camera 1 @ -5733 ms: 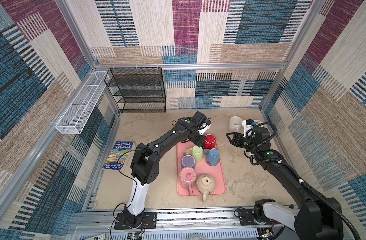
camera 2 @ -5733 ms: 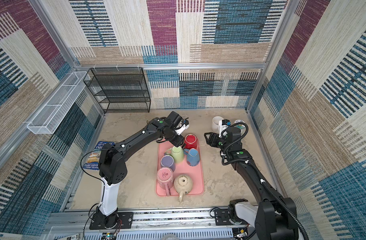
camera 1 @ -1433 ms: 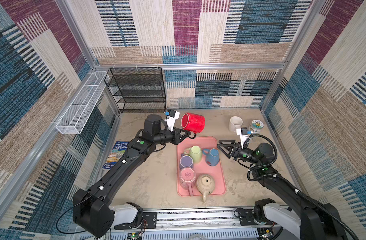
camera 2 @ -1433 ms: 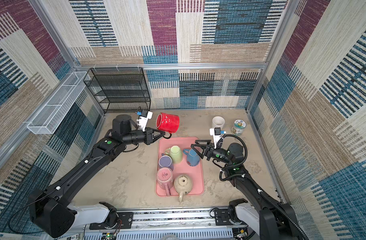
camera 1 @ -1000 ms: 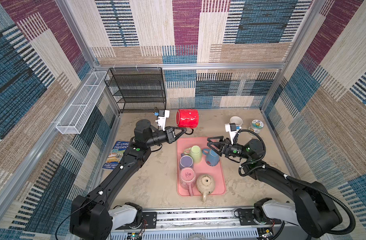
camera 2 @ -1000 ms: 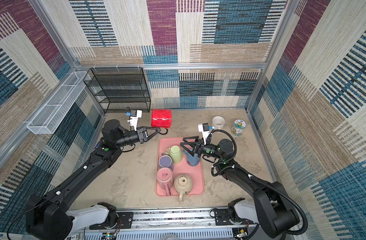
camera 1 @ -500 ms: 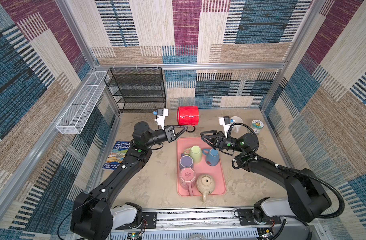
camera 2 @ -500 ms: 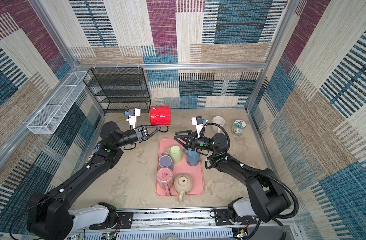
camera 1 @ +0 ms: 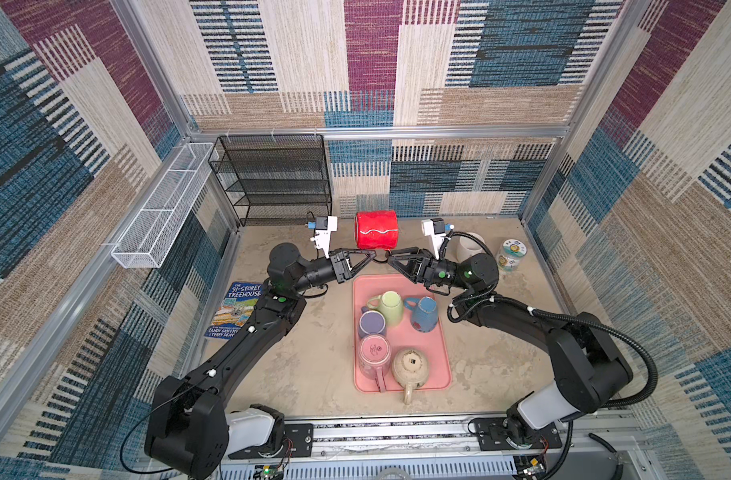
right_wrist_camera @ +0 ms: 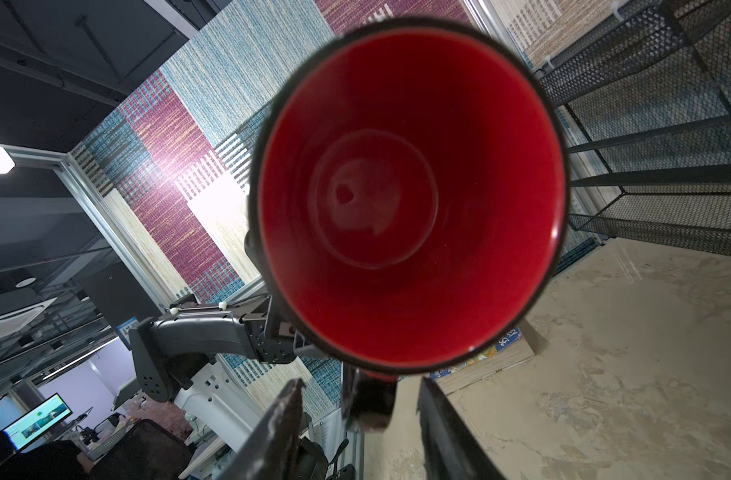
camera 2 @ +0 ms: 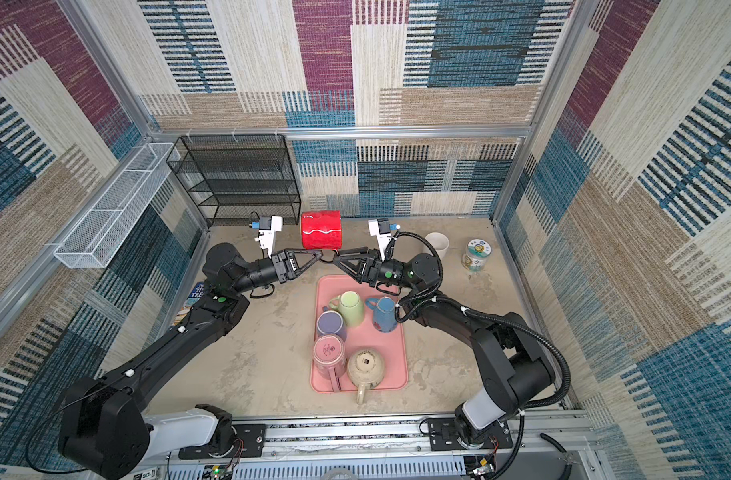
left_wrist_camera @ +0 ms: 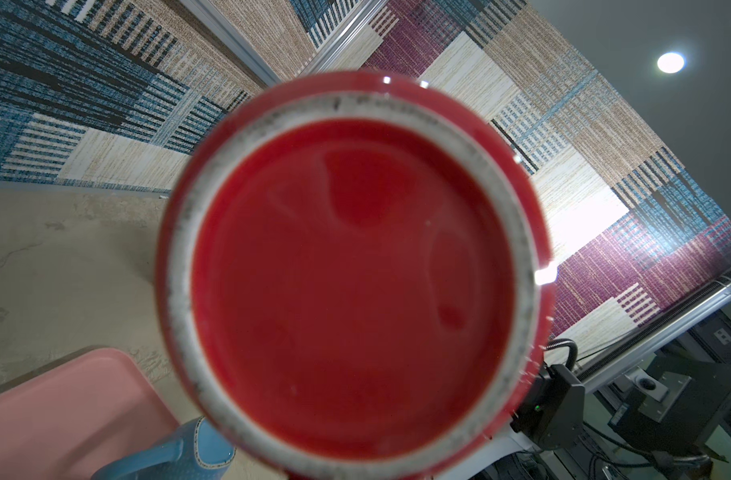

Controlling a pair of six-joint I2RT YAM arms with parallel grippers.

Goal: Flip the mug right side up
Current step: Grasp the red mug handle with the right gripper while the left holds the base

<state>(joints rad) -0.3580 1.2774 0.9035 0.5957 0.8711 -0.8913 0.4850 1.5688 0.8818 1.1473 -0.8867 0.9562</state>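
1. The left claw (camera 1: 375,258) is pinched on the handle of the red mug (camera 1: 376,229). The mug hangs in the air on its side near the far end of the pink tray (camera 1: 440,353), with its base toward the left arm and its mouth toward the right arm.
2. The right claw (camera 1: 392,260) is spread. Its fingers (right_wrist_camera: 280,428) flank the handle (right_wrist_camera: 368,401) with a gap on each side, so it grips nothing yet.
3. This looks like a handover. The right claw should press squarely on the handle, clear of the left claw's tips, and be firm before the left lets go.
4. Next, roll the wrist until the mouth faces up, then set the mug down low over the bare desk (camera 1: 313,365).
5. The handle is a narrow, slick loop and the heavy body hangs to one side of it, so the mug may swing in a loose grip.
6. The mug is a glossy, straight-sided ceramic cylinder, red inside and out. A pale, unglazed foot ring (left_wrist_camera: 178,270) circles the base.
7. The tray looks like smooth plastic with rounded corners and carries a green mug (camera 1: 386,307) and a cream teapot (camera 1: 411,365). The desk is mottled, matte beige.
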